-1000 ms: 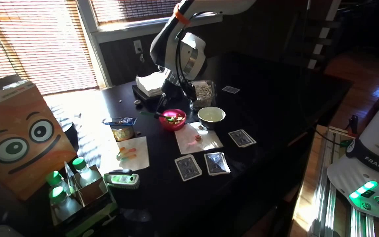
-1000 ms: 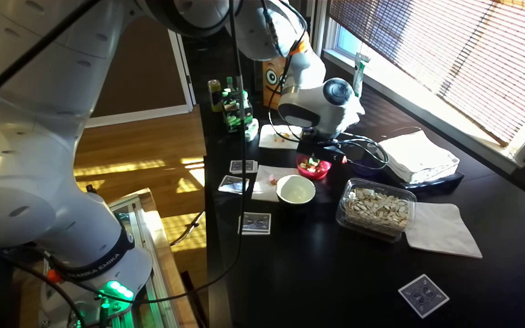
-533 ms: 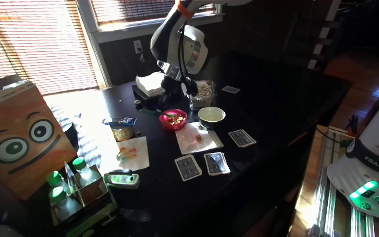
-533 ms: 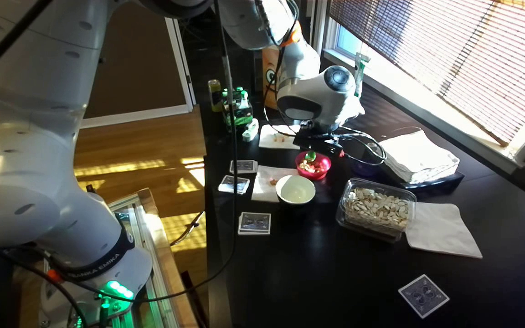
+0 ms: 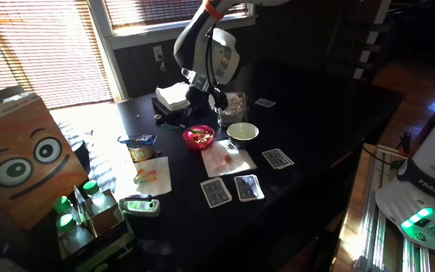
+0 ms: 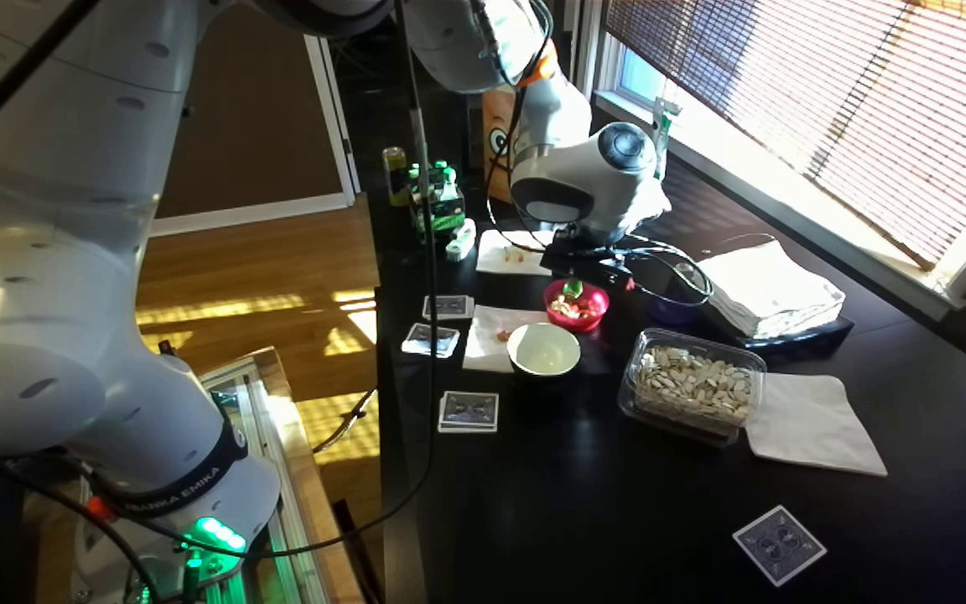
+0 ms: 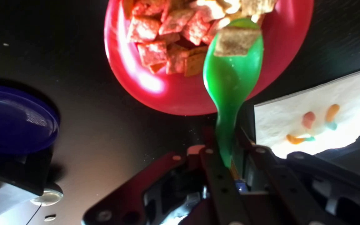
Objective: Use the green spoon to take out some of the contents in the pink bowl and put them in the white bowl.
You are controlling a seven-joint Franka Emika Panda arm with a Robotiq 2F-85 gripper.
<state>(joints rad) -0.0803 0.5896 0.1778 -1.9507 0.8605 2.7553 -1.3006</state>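
Observation:
My gripper (image 7: 225, 134) is shut on the handle of the green spoon (image 7: 233, 78). In the wrist view the spoon's head is over the pink bowl (image 7: 180, 97), with one brown square piece on its tip. I cannot tell whether the head touches the pieces below. The pink bowl holds several reddish and tan square pieces. It also shows in both exterior views (image 5: 198, 146) (image 6: 577, 322), with the green spoon head (image 6: 572, 288) inside its rim. The white bowl (image 5: 242, 132) stands beside it and looks empty in both exterior views (image 6: 544, 349); it is outside the wrist view.
A clear container of seeds (image 6: 693, 386) and a napkin stack (image 6: 772, 289) stand near the bowls. A dark blue round dish (image 7: 14, 118) is beside the pink bowl. Napkins with candy (image 5: 151, 175), playing cards (image 5: 215, 192) and a can (image 5: 141, 153) lie around.
My hand has risen slightly and turned more upright. The spoon head has come up from among the pieces in the pink bowl. Little differs over the last half second.

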